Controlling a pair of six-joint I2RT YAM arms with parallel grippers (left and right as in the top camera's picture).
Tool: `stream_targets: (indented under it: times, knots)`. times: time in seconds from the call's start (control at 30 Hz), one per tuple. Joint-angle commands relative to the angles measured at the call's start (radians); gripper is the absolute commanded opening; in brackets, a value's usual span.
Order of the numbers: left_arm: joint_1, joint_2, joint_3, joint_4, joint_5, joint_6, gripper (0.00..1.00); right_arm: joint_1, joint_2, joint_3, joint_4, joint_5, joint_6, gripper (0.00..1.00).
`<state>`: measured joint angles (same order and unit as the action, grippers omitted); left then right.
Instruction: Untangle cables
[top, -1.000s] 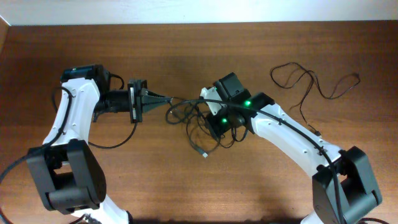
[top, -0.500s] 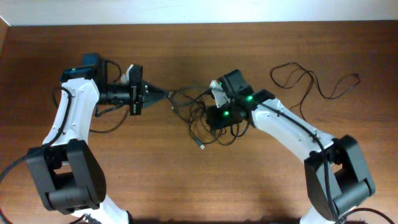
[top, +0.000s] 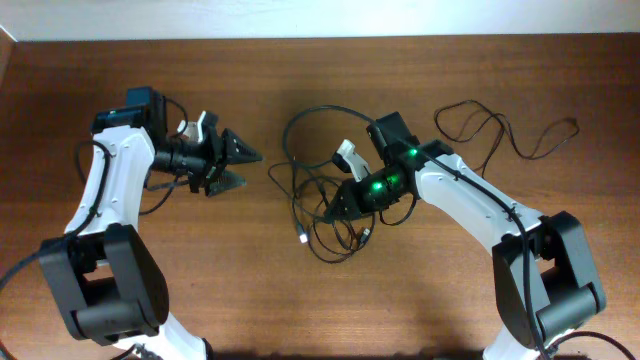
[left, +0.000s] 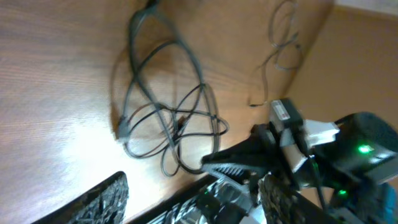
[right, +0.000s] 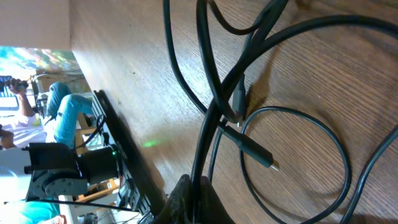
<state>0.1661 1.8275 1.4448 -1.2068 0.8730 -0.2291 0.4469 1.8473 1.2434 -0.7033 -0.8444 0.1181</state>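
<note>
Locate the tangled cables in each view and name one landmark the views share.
Overhead: tangled cables at the centre of the picture.
Left wrist: upper left of centre.
Right wrist: across the middle and right of the frame.
Shared landmark: the right gripper, shut on the tangled cables; lower right in the left wrist view.

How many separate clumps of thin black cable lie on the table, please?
2: a tangled black bundle at centre; a loose thin black cord far right. More may be hidden.

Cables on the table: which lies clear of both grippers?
The thin cable sprawled alone at the table's right end; the tangled bundle in the middle is pinched in the shut right gripper.
</note>
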Motion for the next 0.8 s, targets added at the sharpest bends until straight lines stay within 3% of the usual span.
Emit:
stream_targets:
  times: [0.0, 0.13, 0.27, 0.53, 0.63, 0.7, 0.77]
  knots:
    - [-0.041, -0.007, 0.009, -0.074, -0.171, 0.015, 0.75, 0.005, 0.007, -0.008, 0.004, 0.015, 0.077, 0.04]
    - [-0.153, -0.007, 0.009, -0.087, -0.216, 0.006, 0.76, 0.005, 0.007, -0.008, 0.004, 0.015, 0.082, 0.04]
    - [-0.266, -0.007, -0.025, -0.033, -0.293, -0.102, 0.59, 0.005, 0.007, -0.008, 0.004, 0.016, 0.082, 0.04]
    - [-0.389, -0.007, -0.248, 0.355, -0.295, -0.355, 0.50, 0.005, 0.007, -0.008, 0.004, 0.018, 0.082, 0.04]
    - [-0.401, -0.007, -0.292, 0.424, -0.315, -0.387, 0.31, 0.005, 0.007, -0.008, 0.004, 0.019, 0.081, 0.04]
    - [-0.409, -0.007, -0.299, 0.429, -0.318, -0.388, 0.02, 0.005, 0.007, -0.008, 0.004, 0.019, 0.081, 0.04]
    - [-0.407, -0.007, -0.299, 0.436, -0.301, -0.388, 0.00, 0.005, 0.007, -0.008, 0.004, 0.019, 0.081, 0.04]
